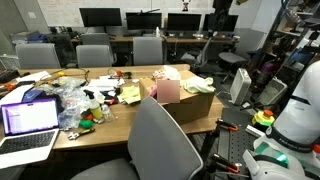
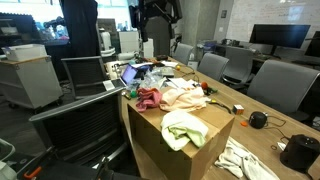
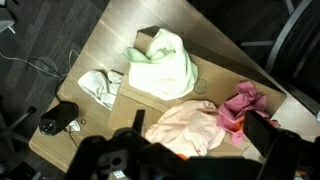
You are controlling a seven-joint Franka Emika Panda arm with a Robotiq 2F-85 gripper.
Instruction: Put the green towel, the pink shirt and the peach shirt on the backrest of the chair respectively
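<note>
A cardboard box (image 2: 158,150) on the table end holds the clothes. The green towel (image 3: 160,65) lies over one box corner and also shows in both exterior views (image 2: 183,128) (image 1: 200,86). The peach shirt (image 3: 190,128) lies in the middle of the box (image 2: 185,97). The crumpled pink shirt (image 3: 243,105) lies beside it (image 2: 150,97) (image 1: 165,88). My gripper (image 3: 200,128) is open and empty, high above the box (image 2: 160,14), over the peach shirt. The chair (image 1: 160,140) stands beside the box with a bare backrest (image 2: 80,122).
A pale cloth (image 3: 100,85) (image 2: 245,160) lies on the table beside the box. A black device (image 3: 60,120) sits near it. A laptop (image 1: 28,120) and clutter (image 1: 85,100) fill the other table end. More chairs (image 2: 90,75) surround the table.
</note>
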